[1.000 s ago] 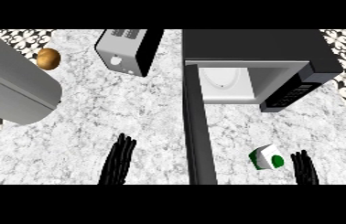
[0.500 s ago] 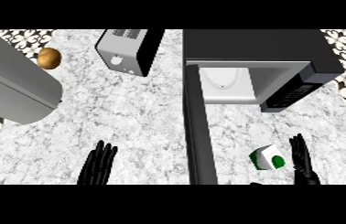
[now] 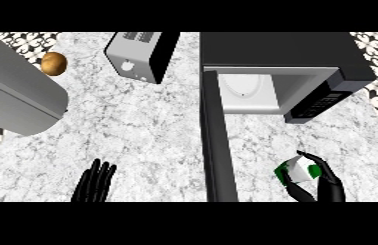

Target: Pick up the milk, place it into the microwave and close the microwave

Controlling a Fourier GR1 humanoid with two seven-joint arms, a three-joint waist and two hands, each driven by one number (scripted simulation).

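While the milk carton is pinched by the right hand at the counter's near right edge, the left hand is rested with straight fingers at the near left. Farther, the carton could be knocked against the open microwave door before the microwave cavity is reached.

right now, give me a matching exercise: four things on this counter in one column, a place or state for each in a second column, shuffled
Things:
1. milk carton
2. microwave
3. toaster
4. left hand

Places or states:
A. open and resting at the lower edge
B. door swung open
C. held in the right hand
D. at the back, left of the microwave

Pairs: 1-C, 2-B, 3-D, 4-A
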